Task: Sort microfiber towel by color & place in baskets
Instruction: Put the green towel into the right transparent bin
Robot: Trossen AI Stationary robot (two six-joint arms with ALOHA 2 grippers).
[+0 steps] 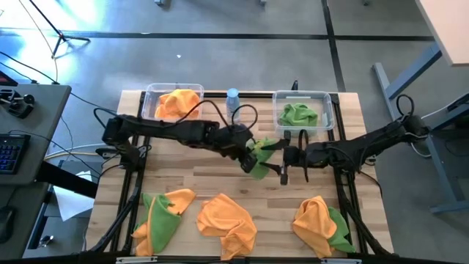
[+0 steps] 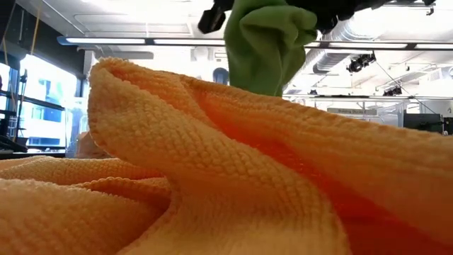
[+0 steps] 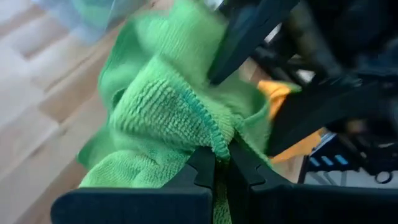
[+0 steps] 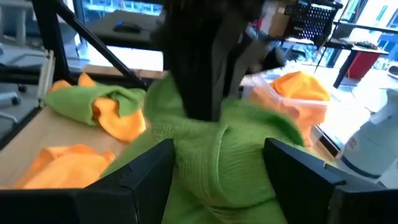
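High view: the left hand (image 1: 251, 155) and right hand (image 1: 287, 156) meet at a soft green microfiber towel (image 1: 262, 155) above the middle of the wooden desk (image 1: 220, 176). Left wrist view: the left hand's fingers are clamped on the towel. Right wrist view: the right hand's fingers stand wide apart around the towel.

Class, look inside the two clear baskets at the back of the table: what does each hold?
The left basket holds orange towels; the right basket holds green towels. Anything beneath those cloths is covered.
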